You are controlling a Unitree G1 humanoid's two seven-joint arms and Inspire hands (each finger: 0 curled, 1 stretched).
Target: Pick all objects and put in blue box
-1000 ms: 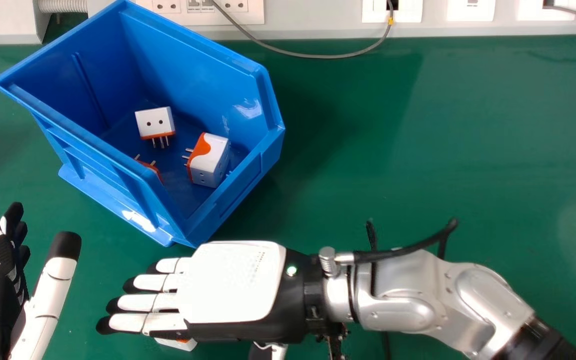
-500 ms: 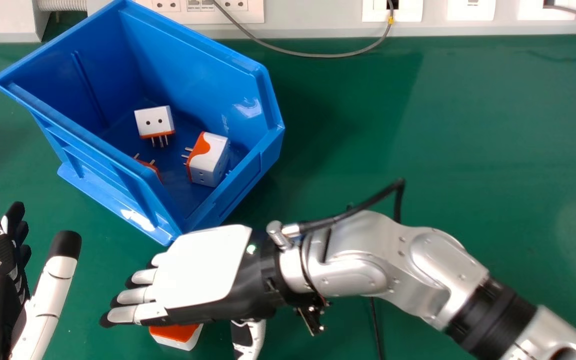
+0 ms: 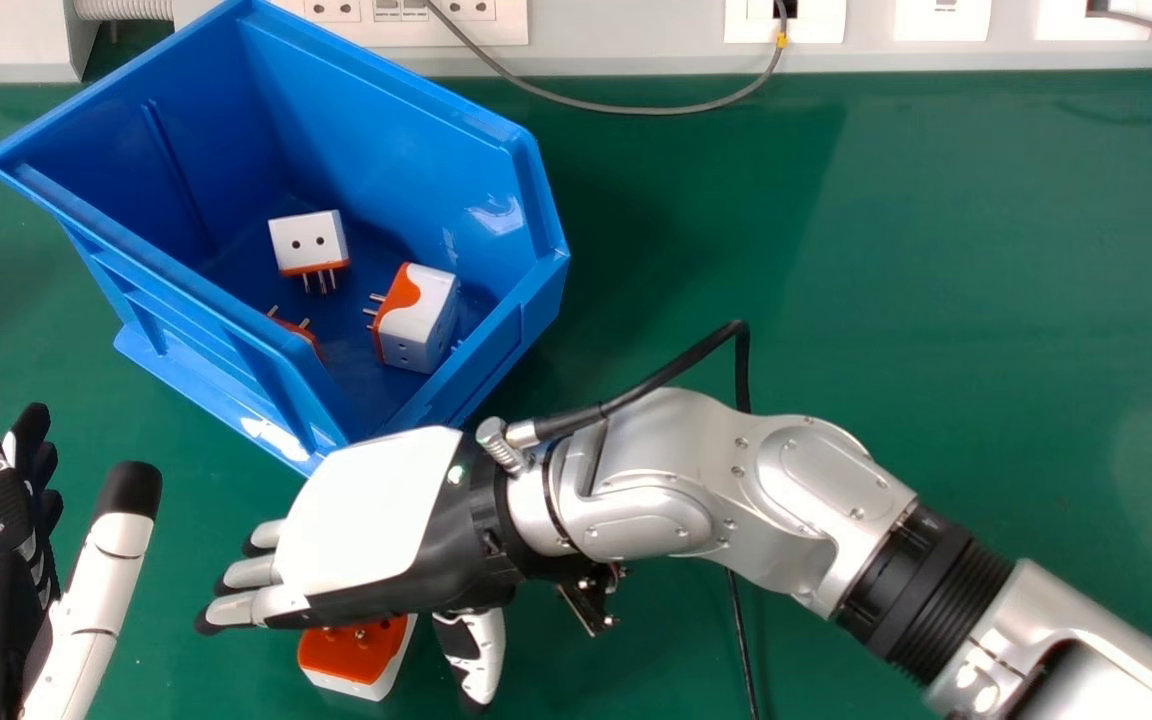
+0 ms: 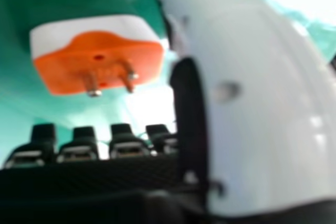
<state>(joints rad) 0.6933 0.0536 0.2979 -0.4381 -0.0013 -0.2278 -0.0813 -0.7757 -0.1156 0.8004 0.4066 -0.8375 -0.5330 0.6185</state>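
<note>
Partly under right hand (image 3: pixel 366 515): orange-white plug adapter (image 3: pixel 351 655).

No text, label, brand, number or sign can be read; the socket panel's (image 3: pixel 506 32) print is too small.

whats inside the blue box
Three white-and-orange plug adapters lie in the blue box. The lowest one in the head view is mostly hidden by the near wall, leaving orange casing and pins visible.
</note>
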